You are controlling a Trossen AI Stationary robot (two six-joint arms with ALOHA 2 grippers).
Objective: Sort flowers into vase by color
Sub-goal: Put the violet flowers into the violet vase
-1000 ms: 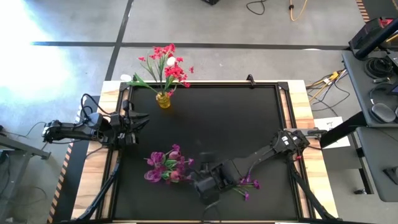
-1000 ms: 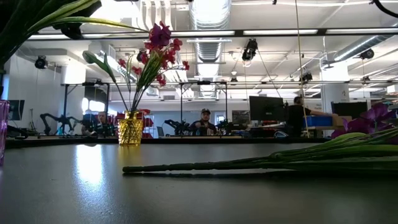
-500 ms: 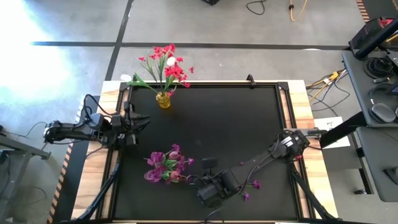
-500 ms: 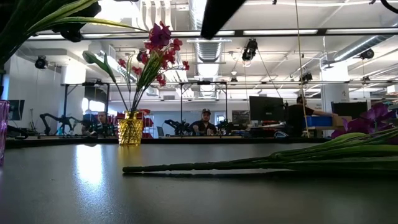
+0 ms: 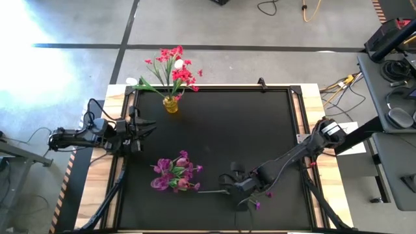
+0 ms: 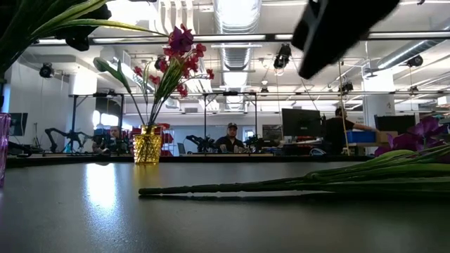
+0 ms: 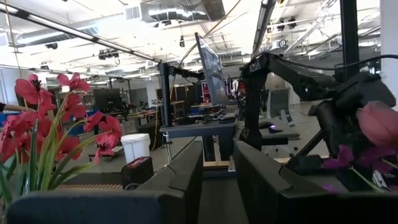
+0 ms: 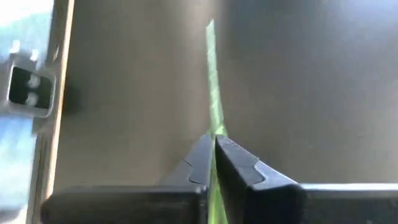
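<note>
My right gripper [image 8: 214, 149] pinches a thin green stem [image 8: 213, 81] low on the black table [image 5: 247, 130]. Red flowers [image 5: 175, 68] already fill the yellow vase [image 5: 171, 104]; purple flowers [image 5: 174, 174] wait.

high: straight down | low: table-level | wrists: forward past fingers [image 8: 239, 165] | shared: yellow vase [image 5: 171, 104]

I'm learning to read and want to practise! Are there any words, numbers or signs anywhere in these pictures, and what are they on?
No text here can be read.
White paper sheet at the table's right edge: dark marks, too small to read.
Dark computer screens in the room behind: too blurred to read.
Yellow glass vase, black table mat and the flowers: no writing.
</note>
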